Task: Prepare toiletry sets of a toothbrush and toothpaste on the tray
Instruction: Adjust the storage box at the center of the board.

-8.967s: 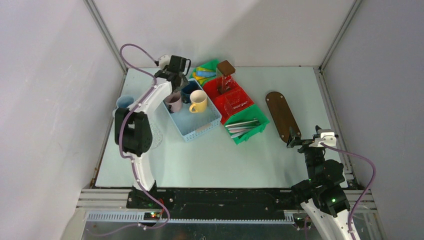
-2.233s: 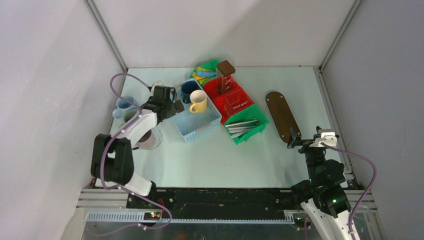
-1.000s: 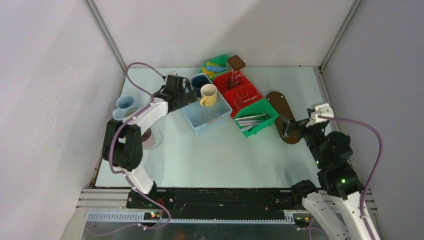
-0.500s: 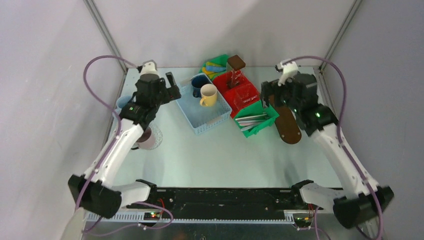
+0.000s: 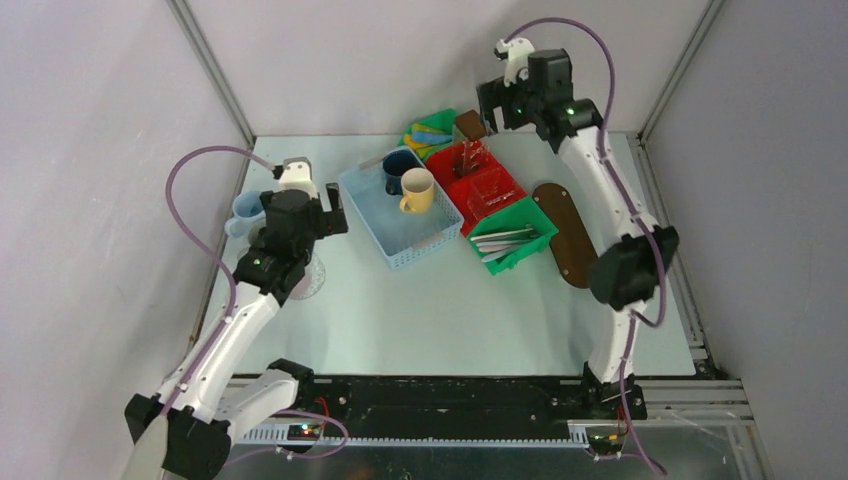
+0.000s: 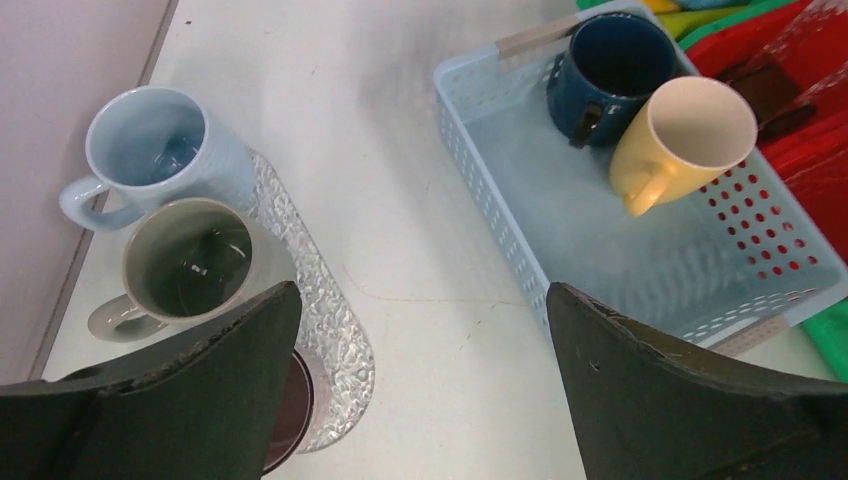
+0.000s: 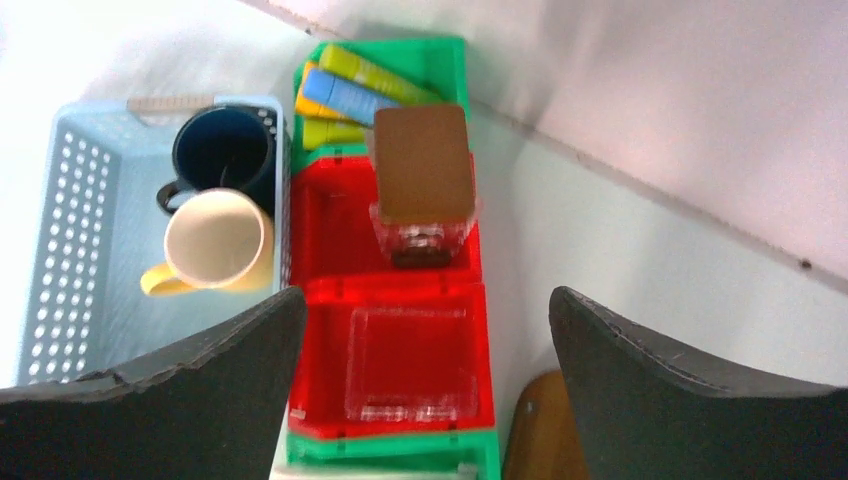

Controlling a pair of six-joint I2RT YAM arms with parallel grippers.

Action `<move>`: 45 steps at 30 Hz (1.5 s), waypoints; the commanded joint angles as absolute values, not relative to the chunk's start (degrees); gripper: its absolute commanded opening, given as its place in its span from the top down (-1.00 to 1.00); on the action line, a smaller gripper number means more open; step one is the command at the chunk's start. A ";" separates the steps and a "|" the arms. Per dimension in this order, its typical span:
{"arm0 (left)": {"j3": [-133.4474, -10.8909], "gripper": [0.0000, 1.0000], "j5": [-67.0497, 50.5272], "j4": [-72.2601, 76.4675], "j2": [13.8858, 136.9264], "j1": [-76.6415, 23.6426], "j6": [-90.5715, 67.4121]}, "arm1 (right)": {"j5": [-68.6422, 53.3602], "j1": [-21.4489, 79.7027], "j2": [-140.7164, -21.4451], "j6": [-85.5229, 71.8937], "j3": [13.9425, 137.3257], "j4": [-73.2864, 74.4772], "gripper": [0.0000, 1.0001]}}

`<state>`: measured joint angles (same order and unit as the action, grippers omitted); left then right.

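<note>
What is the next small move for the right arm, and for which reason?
Probably lower the right gripper toward the brown-lidded jar in the red bin. Its jaws stand open and empty, high up.

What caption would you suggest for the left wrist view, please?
Open left end effector hovers between the pale blue mug, grey mug and light blue basket.
</note>
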<state>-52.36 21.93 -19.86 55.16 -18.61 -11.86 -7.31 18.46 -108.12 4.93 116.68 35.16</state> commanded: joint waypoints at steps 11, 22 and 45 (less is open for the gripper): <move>-51.01 -0.99 26.27 -15.07 55.79 -18.91 -6.67 | -10.27 20.00 -127.69 7.04 134.32 34.29 -0.81; -50.55 -0.99 26.13 -14.94 55.43 -18.93 -6.70 | -6.48 20.33 -132.18 7.32 131.57 17.96 -0.77; -49.72 -0.99 25.60 -14.46 54.55 -19.00 -6.81 | 23.09 25.02 -133.75 24.44 118.36 3.60 -0.23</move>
